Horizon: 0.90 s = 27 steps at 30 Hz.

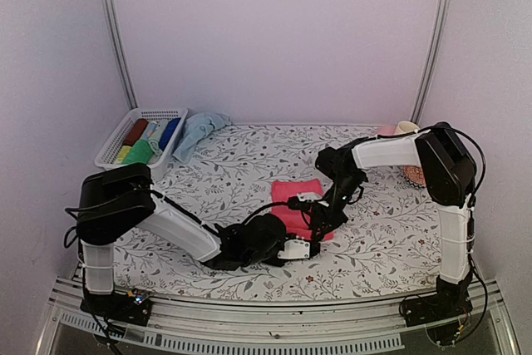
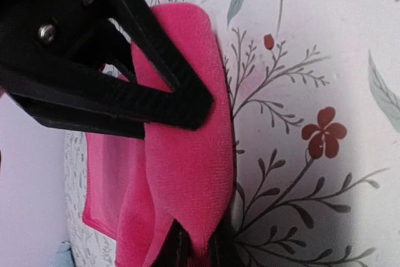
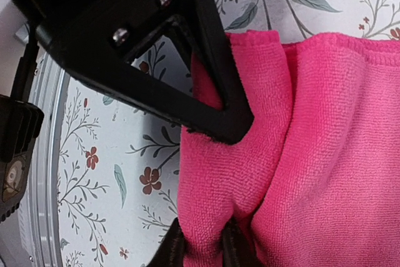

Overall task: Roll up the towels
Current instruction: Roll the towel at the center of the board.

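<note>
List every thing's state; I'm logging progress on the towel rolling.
pink towel: not rolled, one edge bunched between both grippers.
blue towel: not rolled, crumpled beside the basket.
basket: upright, holding rolls.
left gripper: shut on pink towel.
right gripper: opening around pink towel.

**A robot test booth, dressed with a few things from home, is where you are working.**

Plain pale walls [image 1: 274, 31] and metal uprights [image 1: 115, 31] box in your floral-covered counter [image 1: 391, 239]. The left arm [image 1: 179, 230] and right arm [image 1: 453, 239] are bolted to its slotted aluminium rail [image 1: 274, 309]. A pink towel [image 1: 295, 193] and a white basket [image 1: 156, 112] of rolled cloths [image 1: 137, 151] are the household touches.
</note>
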Motion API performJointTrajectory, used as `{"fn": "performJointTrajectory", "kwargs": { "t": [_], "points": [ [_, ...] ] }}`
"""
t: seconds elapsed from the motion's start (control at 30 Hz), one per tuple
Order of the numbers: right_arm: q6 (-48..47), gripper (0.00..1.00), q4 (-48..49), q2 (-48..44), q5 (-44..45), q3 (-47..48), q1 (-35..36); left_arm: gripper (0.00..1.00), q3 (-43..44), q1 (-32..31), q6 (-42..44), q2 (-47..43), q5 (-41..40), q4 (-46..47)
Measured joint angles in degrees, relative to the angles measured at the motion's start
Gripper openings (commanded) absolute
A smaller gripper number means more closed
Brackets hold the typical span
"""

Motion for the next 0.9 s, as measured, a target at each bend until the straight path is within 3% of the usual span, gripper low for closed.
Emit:
{"fn": "performJointTrajectory", "kwargs": {
  "t": [0.2,0.4,0.8,0.9],
  "points": [
    [-0.07,0.41,-0.46,-1.42,0.24,-0.28,0.0,0.0,2.16,0.52,-3.56,-0.87,3.08,-5.7],
    [-0.07,0.51,1.79,-9.25,2.73,-4.55,-0.02,0.0,4.94,1.07,-8.85,-1.64,6.93,-12.17],
    [-1.51,0.62,18.05,-32.54,8.35,-27.85,-5.18,0.0,11.63,6.05,-20.81,-1.97,21.94,-24.87],
    [-2.64,0.69,23.43,-38.21,9.55,-34.69,-6.38,0.0,13.51,7.34,-22.88,-1.84,25.59,-28.11]
  ]
}}
